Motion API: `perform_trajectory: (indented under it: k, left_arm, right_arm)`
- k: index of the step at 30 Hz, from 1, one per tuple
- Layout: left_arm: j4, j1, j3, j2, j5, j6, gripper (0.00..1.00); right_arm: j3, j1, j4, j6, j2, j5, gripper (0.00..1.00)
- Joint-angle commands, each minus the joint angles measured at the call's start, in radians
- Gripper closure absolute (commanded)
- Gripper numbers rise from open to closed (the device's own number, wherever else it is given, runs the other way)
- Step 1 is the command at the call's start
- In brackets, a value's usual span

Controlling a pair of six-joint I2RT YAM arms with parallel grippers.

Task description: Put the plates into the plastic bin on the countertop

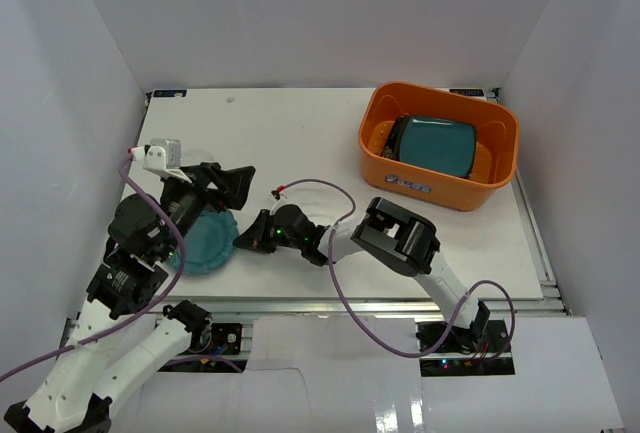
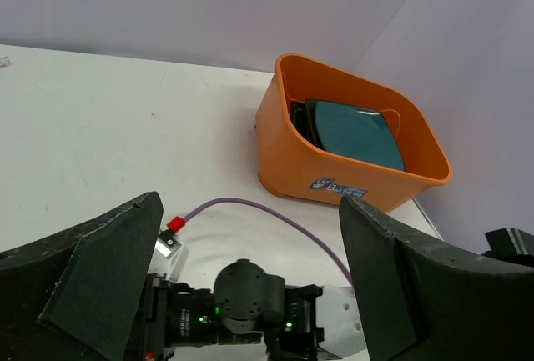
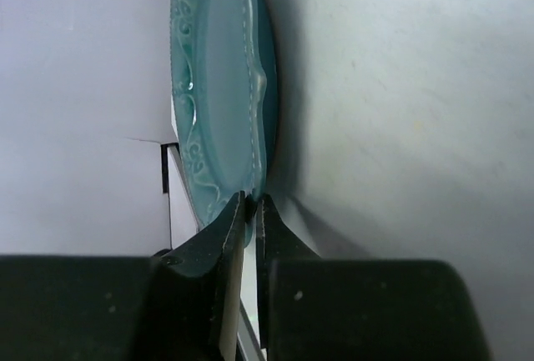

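Note:
A blue-teal roundish plate (image 1: 205, 245) lies on the white countertop (image 1: 290, 133) at the near left. My right gripper (image 1: 244, 238) reaches left and is shut on this plate's right rim. In the right wrist view the plate (image 3: 219, 86) shows edge-on with its rim pinched between the jaws of the gripper (image 3: 250, 201). My left gripper (image 1: 226, 185) hovers open and empty high above the countertop, and its jaws stand wide apart in its wrist view (image 2: 250, 204). The orange plastic bin (image 1: 432, 181) at the far right holds a dark teal square plate (image 1: 435, 143), also seen in the left wrist view (image 2: 355, 127).
The bin (image 2: 304, 161) has a white-blue label (image 1: 408, 183) on its near side. A black dish edge (image 2: 299, 119) shows behind the teal plate. A purple cable (image 1: 330, 189) loops over the countertop by the right arm (image 1: 400, 238). White walls enclose the table.

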Motion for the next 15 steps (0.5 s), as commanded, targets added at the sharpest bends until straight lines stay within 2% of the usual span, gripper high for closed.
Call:
perform_trajectory:
  k: [1, 6, 7, 10, 15]
  left_arm:
    - [0.013, -0.002, -0.004, 0.006, 0.005, -0.005, 0.02]
    - [0.011, -0.001, -0.007, 0.003, 0.028, -0.026, 0.02]
    - [0.011, -0.001, -0.013, 0.001, 0.027, -0.03, 0.02]
    - [0.011, -0.001, -0.024, -0.002, 0.031, -0.042, 0.02]
    - [0.013, -0.002, -0.022, 0.02, 0.045, -0.046, 0.02]
  right_arm:
    - [-0.065, -0.001, 0.074, -0.086, -0.133, 0.031, 0.92]
    - [-0.172, -0.004, 0.129, -0.075, -0.196, 0.006, 0.92]
    - [-0.261, -0.004, 0.193, -0.051, -0.232, 0.015, 0.92]
    - [-0.42, -0.01, 0.235, -0.048, -0.319, 0.044, 0.92]
    - [-0.596, -0.019, 0.252, -0.063, -0.405, 0.071, 0.92]
